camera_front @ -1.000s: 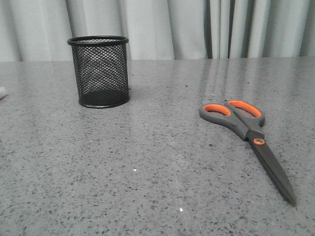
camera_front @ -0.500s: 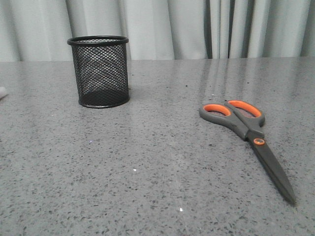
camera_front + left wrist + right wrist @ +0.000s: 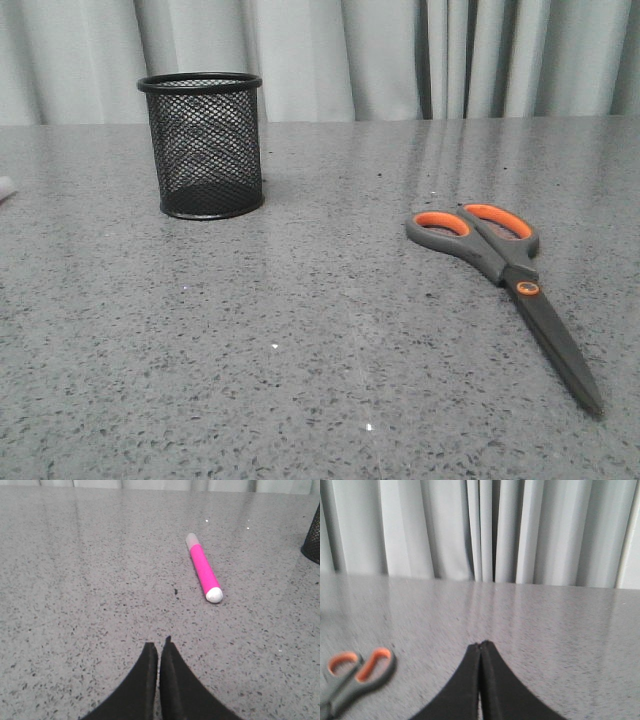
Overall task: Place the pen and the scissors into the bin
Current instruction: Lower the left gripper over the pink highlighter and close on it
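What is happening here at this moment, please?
Nothing is being handled yet. The scissors lie flat on the grey table, to the right of the upright black mesh bin, which looks empty. The pink pen lies on the table too, seen from the left wrist. The left gripper and right gripper both have their jaws shut and hold nothing.

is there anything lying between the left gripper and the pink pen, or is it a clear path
Nothing visible is in the way. In the left wrist view, only bare speckled table lies between the shut left gripper and the pen, which lies flat and apart from the fingers. The bin shows only at the view's edge, off to the side of that path.
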Controlling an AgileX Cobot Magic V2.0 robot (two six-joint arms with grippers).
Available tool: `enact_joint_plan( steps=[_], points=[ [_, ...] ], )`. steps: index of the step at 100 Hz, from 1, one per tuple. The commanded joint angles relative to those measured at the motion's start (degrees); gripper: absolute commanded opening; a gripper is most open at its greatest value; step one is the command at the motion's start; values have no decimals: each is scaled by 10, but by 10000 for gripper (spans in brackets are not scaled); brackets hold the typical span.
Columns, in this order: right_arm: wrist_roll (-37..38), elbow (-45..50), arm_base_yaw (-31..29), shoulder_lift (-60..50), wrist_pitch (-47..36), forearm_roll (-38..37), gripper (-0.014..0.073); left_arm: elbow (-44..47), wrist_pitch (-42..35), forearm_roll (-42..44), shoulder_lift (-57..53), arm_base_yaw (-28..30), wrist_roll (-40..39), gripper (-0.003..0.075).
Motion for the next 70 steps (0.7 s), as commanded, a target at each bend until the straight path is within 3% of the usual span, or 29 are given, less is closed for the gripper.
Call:
enact_joint_plan(
  steps=[1,16,23,34,48,58,70],
  points=[
    [15,9,-4,-11,-43,45,-61,25,-78,-14,-18,0,-7,-19],
    [15,9,-4,-11,-74,49,-61,25,-192,-121,-18,0,-8,-19],
    [21,9,-4,-11,-107,49,-61,24,-229,-219,-18,0,-11,-19],
    [96,8,-4,-11,-142,53,-60,24,-277,-385,-18,0,-11,-19],
    [165,2,-2,-11,-139,53,-60,22,-277,-542,-18,0,-11,-19],
    [191,-38,0,-7,-82,53,-59,0,-247,-512,-18,-1,0,-6],
    [192,-108,12,17,19,53,-45,-67,-150,-371,-4,-1,16,133]
  ],
)
